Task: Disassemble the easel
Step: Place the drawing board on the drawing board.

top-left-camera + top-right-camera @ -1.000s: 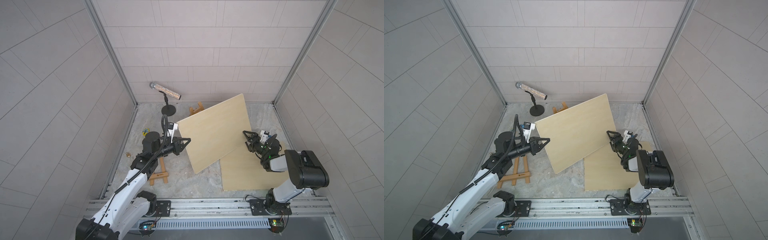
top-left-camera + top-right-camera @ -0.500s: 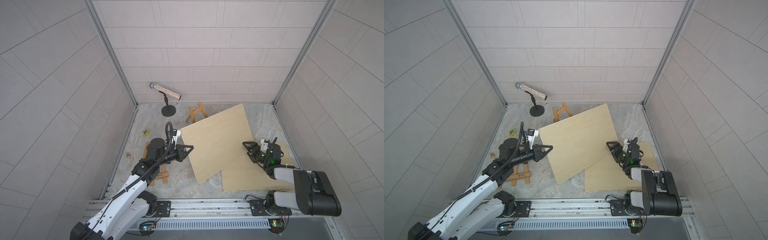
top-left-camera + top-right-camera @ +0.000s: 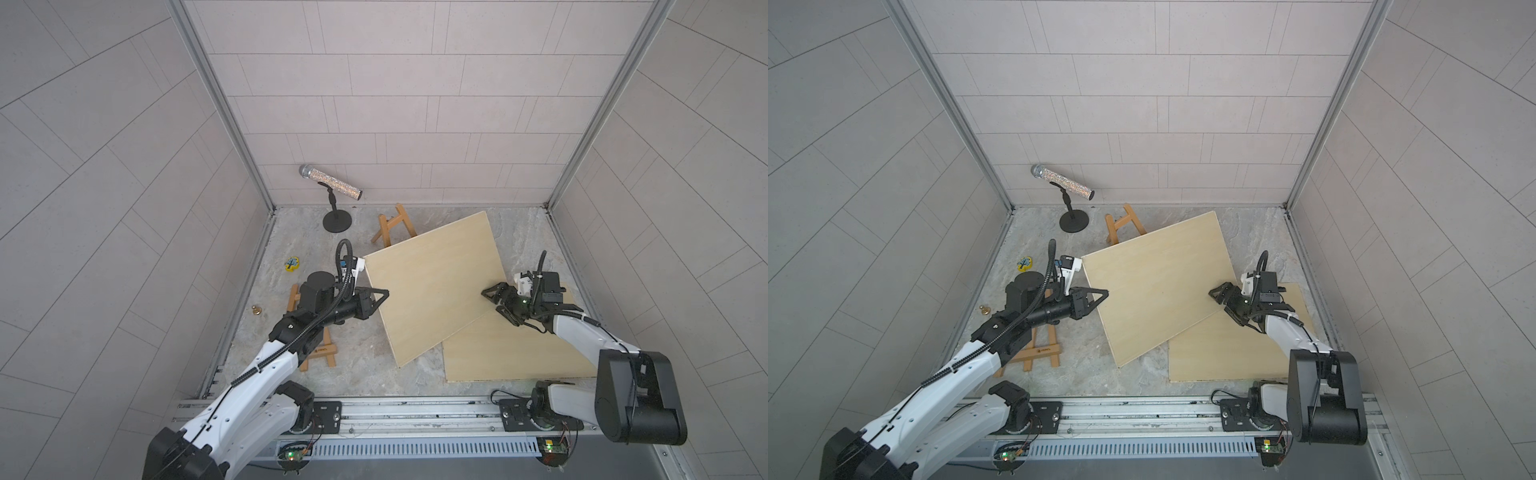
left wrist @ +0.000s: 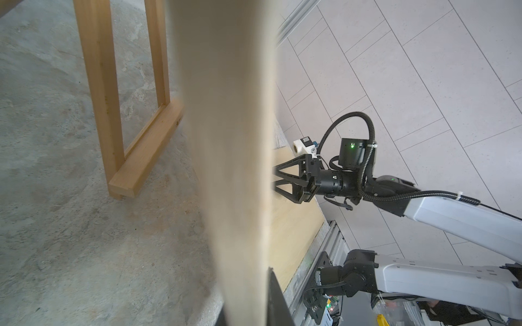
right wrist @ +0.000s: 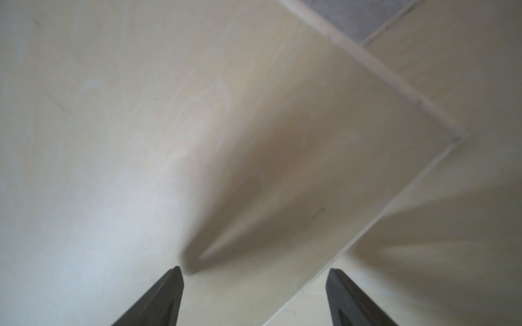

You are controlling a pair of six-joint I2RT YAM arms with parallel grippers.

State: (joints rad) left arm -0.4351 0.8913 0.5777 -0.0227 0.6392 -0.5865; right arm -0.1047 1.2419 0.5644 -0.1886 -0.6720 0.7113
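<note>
Small dark print on the crossbar of the easel (image 3: 1038, 353), which lies on the counter (image 3: 365, 374) under the left arm, is unreadable. A second easel (image 3: 392, 226) stands at the back beside a microphone stand (image 3: 336, 218), half hidden by the tilted board (image 3: 436, 286), whose edge the left end effector (image 3: 384, 293) pinches. The right end effector (image 3: 492, 300) gapes wide over it.

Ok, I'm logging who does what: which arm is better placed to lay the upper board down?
Probably left. The left gripper is shut on the upper board at its edge. The right gripper hangs open over the board's other side, holding nothing.
</note>
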